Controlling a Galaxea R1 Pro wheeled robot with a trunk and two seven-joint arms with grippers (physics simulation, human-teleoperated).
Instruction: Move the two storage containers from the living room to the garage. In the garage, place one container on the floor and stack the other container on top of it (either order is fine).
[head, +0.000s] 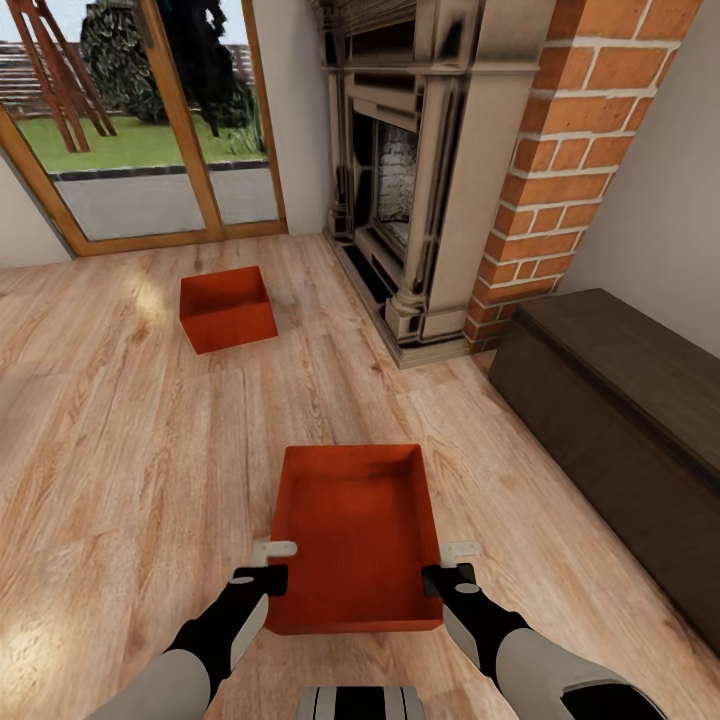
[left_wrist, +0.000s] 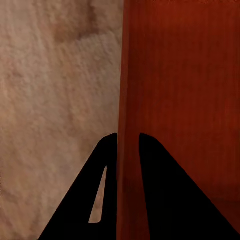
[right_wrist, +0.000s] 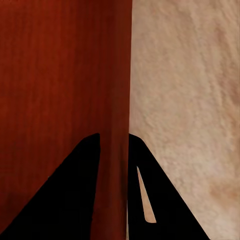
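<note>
The left gripper (head: 272, 566) is clamped on the left wall of the near bin (head: 356, 540), and the right gripper (head: 448, 565) is clamped on its right wall, so the bin sits between the two, just ahead of the robot on the wood floor (head: 110, 450). In the left wrist view the gripper (left_wrist: 128, 145) has one dark finger (left_wrist: 90, 200) outside the thin red-orange wall (left_wrist: 129, 100) and the other inside, over the bin's base. The right wrist view shows the same: the gripper (right_wrist: 114, 145) straddles the wall (right_wrist: 120, 75), one finger (right_wrist: 150, 200) over the planks and one inside the bin. The far bin (head: 227, 308) stands well ahead of the left gripper and a little to its left, open side up, short of the glass doors (head: 140, 120). Ahead of the right gripper is the fireplace (head: 410, 180) with its brick chimney (head: 570, 160); to that gripper's right, along the wall, lies a long dark chest (head: 620, 420).
</note>
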